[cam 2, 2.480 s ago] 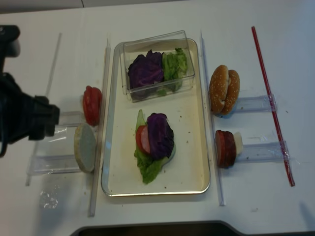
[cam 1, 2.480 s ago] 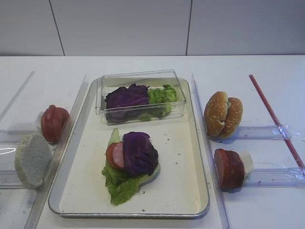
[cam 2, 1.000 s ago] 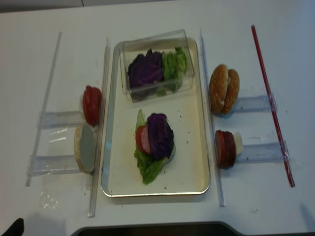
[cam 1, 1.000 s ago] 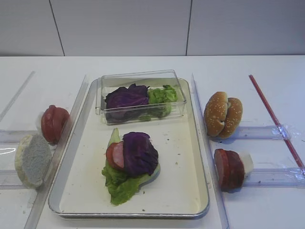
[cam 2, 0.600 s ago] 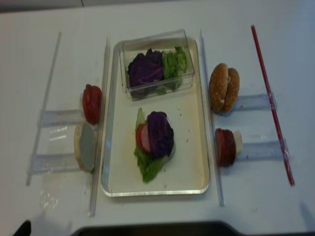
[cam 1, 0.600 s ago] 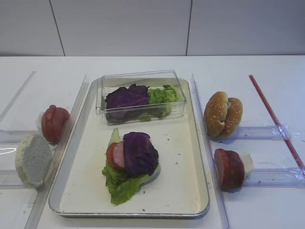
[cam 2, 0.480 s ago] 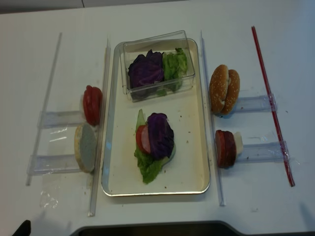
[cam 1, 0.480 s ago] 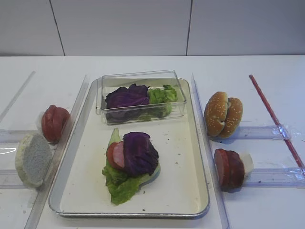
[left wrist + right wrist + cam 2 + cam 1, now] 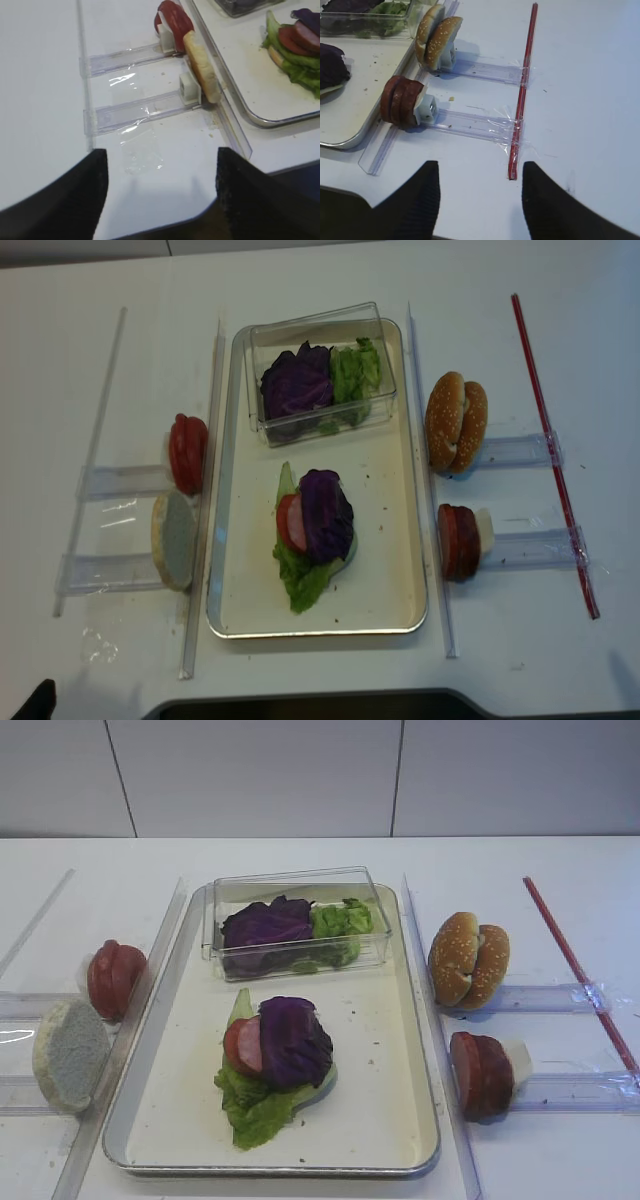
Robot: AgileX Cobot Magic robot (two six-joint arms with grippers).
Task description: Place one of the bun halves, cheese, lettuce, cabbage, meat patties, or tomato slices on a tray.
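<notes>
On tray (image 9: 390, 1050), cabbage (image 9: 293, 1038) hides patty; both hands (image 9: 160, 200) (image 9: 480, 200) spread, cropped.

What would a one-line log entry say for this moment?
tray: stack topped with cabbage | left fingers: apart, empty | right fingers: apart, empty | pale bun half: outside tray

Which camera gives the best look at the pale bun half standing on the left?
The exterior high view: the pale bun half shows its broad rough face, standing on edge. The realsense overhead shows that face smaller and blurrier. The left wrist view sees only its thin edge. The right wrist view misses it.
</notes>
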